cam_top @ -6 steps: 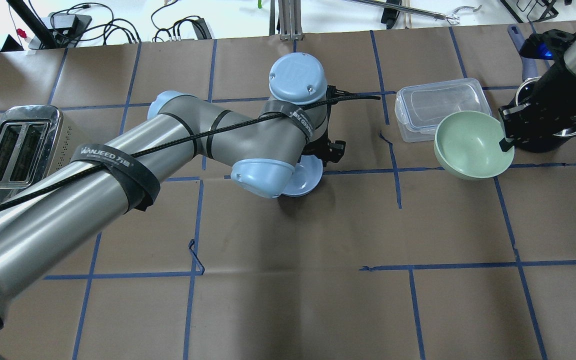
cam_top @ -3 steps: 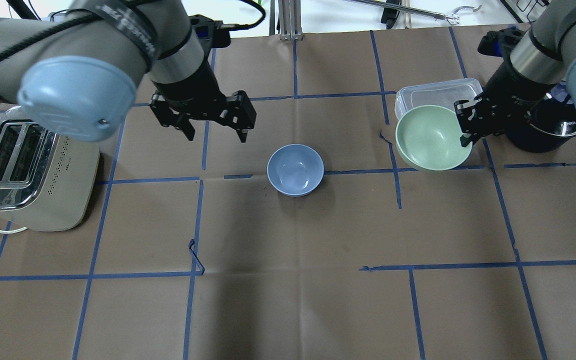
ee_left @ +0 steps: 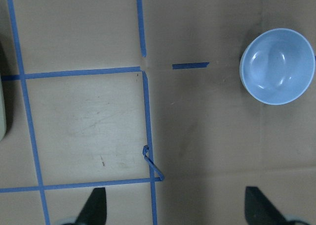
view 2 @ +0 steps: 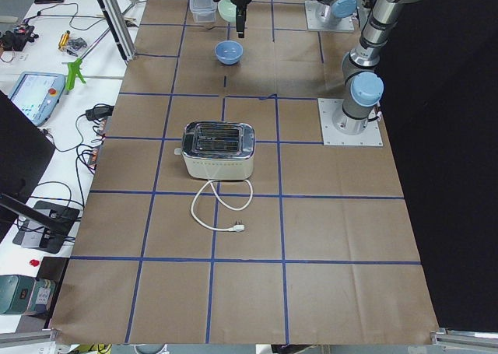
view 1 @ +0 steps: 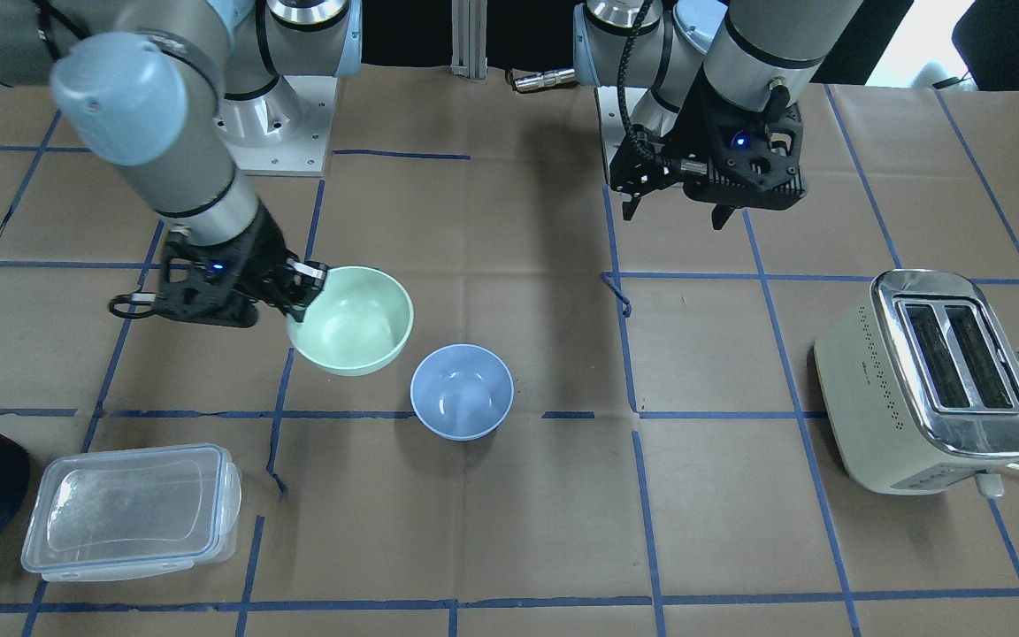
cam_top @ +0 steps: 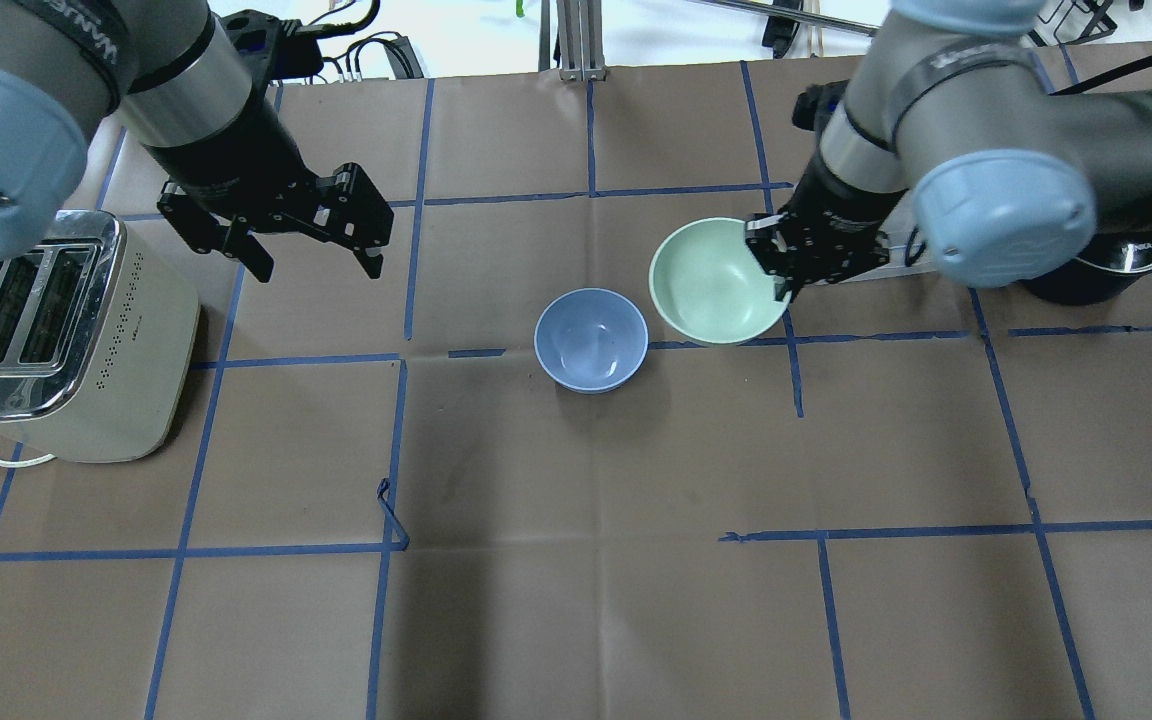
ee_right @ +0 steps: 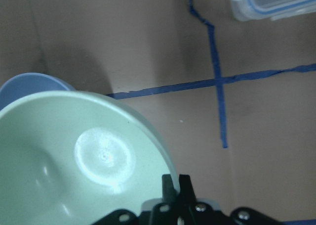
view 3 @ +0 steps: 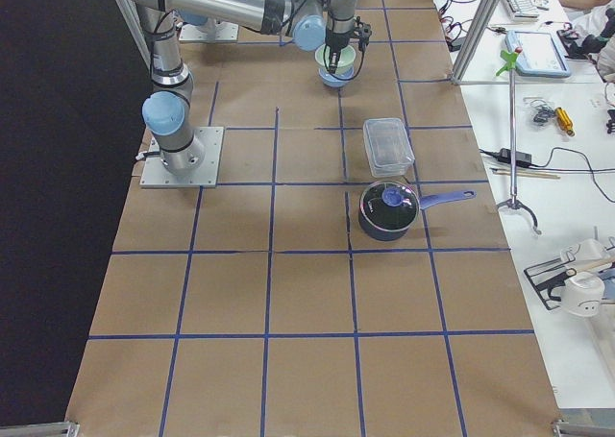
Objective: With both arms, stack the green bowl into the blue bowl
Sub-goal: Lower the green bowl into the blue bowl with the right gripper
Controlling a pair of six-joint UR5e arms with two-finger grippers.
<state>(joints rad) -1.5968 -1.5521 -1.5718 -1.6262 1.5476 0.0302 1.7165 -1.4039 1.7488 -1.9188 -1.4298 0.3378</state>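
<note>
So the small pale mint-green plastic bowl [cam_top: 714, 283] is hanging in the air just beside the light periwinkle-blue round bowl [cam_top: 591, 340], on its right as seen from overhead, and not over it yet. It's looking bigger than the blue one from overhead, and the right wrist view has its rim overlapping the blue bowl's edge, so I'm reading it as lifted off the paper rather than sitting on it.

The right arm's black two-finger gripper [cam_top: 782, 280] is pinching the green bowl's rim on the side away from the blue bowl, one finger inside and one outside. Makes sense to me: holding it by the far edge is keeping the open side up and the bottom free to drop straight into the other bowl. It's also tipping a little, which is what I'd watch when it gets let go.

The blue bowl is sitting upright on the brown paper table cover [cam_top: 576, 600] near the middle, nothing in it, nothing holding it.

The left arm's black gripper [cam_top: 318, 262] is hovering well off to the side with its jaws spread wide and nothing between them, near the cream-and-chrome toaster [cam_top: 86, 360]. I'm guessing it's parking there to stay out of the way.

The clear lidded rectangular container [view 1: 129, 509] and the dark saucepan [view 3: 389, 211] are sitting off on the right arm's side.
</note>
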